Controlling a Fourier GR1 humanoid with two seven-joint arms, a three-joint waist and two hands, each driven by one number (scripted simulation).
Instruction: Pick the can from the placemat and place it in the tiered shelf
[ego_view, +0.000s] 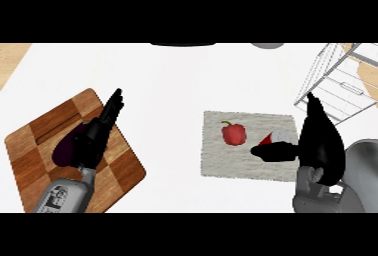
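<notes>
I saw the can (271, 137) at the right edge of the placemat (236, 167), just left of the right hand (321, 142), its fingers straight, thumb spread under it, nothing clasped; the slack left hand (92, 140) sat far left.

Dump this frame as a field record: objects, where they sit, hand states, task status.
surface: white counter
can: on the placemat, near its right edge, partly hidden by the thumb
red pepper: on the placemat, left of the can
tiered shelf: wire, upper right, off the placemat
cutting board: wooden, left side
eggplant: on the board, partly behind the left hand
left hand: open, fingers straight, over the board
right hand: open, thumb at the can; contact unclear
status: can not yet lifted
</notes>
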